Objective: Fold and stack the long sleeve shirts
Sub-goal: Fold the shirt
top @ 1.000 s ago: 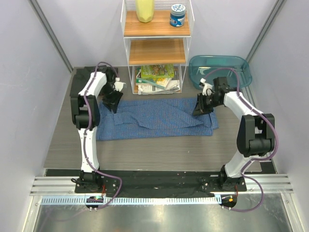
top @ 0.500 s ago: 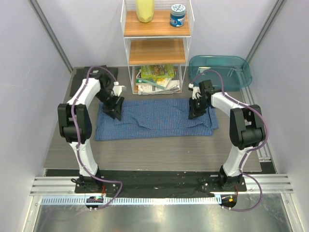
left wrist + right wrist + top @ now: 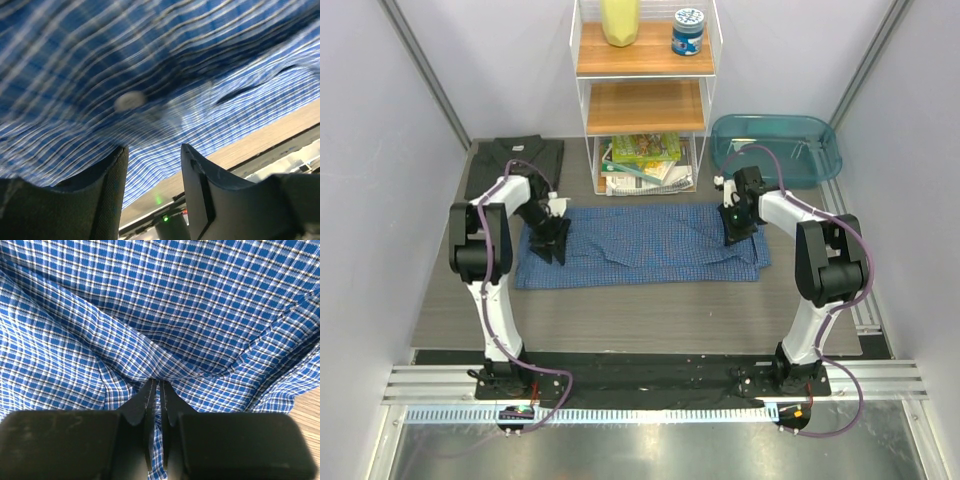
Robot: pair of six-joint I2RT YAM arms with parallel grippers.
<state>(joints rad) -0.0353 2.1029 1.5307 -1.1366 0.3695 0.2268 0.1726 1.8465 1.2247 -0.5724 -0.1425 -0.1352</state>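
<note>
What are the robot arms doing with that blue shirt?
The two arms are working on folding the blue checked shirt, which lies spread across the table. The right gripper is pinched shut on a raised fold near the shirt's right end. The left gripper hangs open at the left end, close to a button, gripping nothing. The dark grey shirt lies at the table's far left corner, looking already folded.

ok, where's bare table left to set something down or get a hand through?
Widest free patch: the front strip of table between the blue check shirt and the near edge. Smaller patches flank that shirt by each wall, under the left arm and right arm. The back row is crowded: charcoal shirt, shelf rack, teal tub.
</note>
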